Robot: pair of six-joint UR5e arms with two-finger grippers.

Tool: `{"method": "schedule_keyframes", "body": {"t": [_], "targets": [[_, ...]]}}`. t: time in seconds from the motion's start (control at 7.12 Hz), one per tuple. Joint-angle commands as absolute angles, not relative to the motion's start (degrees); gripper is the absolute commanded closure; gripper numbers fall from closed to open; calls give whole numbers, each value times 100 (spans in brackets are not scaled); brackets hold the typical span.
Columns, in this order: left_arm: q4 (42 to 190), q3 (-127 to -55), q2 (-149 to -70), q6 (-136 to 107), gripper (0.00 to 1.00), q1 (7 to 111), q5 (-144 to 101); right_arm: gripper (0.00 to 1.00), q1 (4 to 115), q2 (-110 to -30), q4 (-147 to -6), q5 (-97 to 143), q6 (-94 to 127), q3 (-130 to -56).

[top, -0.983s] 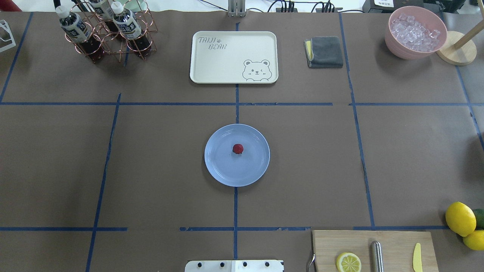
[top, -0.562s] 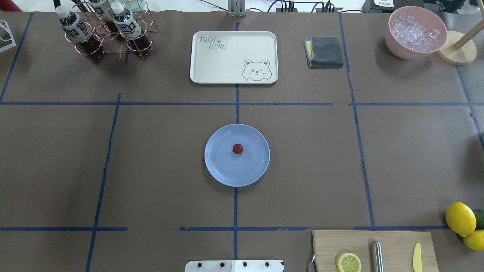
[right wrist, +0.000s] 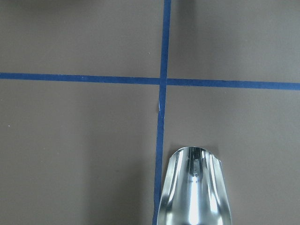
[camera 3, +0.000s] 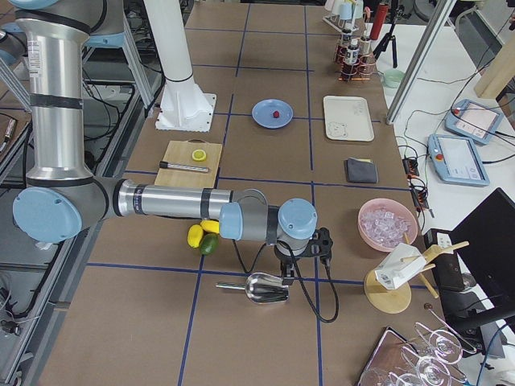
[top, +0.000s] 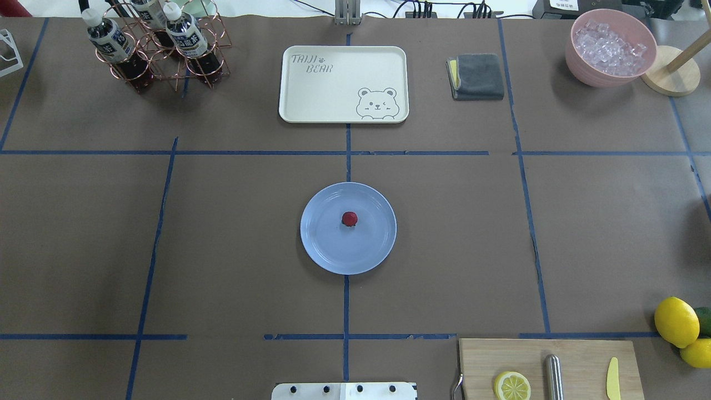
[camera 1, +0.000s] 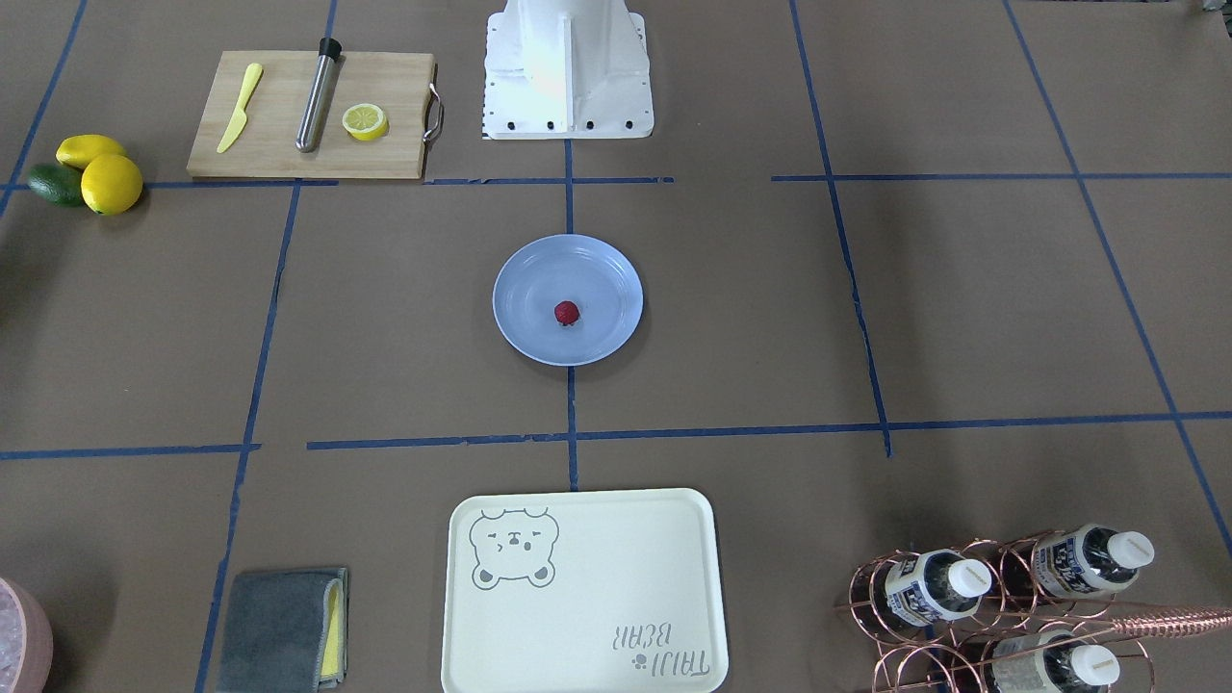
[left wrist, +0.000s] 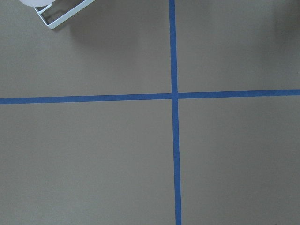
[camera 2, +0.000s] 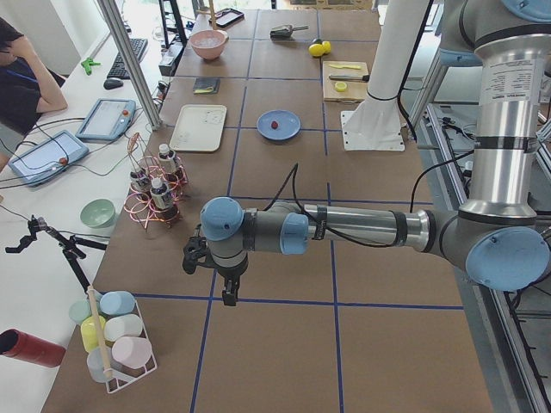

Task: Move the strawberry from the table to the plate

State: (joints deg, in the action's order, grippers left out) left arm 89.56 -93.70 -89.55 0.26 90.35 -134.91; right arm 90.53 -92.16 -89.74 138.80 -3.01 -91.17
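Observation:
The strawberry, small and dark red, lies near the middle of the pale blue plate, which sits at the centre of the brown table. Neither arm shows in the overhead or front views. My left gripper hangs over the table's left end, far from the plate. My right gripper hangs over the right end, above a metal scoop. Both appear only in the side views, so I cannot tell whether they are open or shut.
A cream bear tray, a grey cloth, a pink bowl of ice and a copper bottle rack line the far side. A cutting board and lemons are near right. The scoop lies under the right wrist.

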Motion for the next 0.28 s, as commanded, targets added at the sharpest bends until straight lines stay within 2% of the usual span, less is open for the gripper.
{"method": "schedule_keyframes", "body": {"t": [0.0,0.14], "targets": [[8956,-9369,-8956,26,0,9035,-13491,0,9053,-9202,-8974,13895,-299,-9123],[8956,-9369,-8956,26,0,9035,-13491,0,9053,-9193,-8974,13896,-308,-9123]]}}
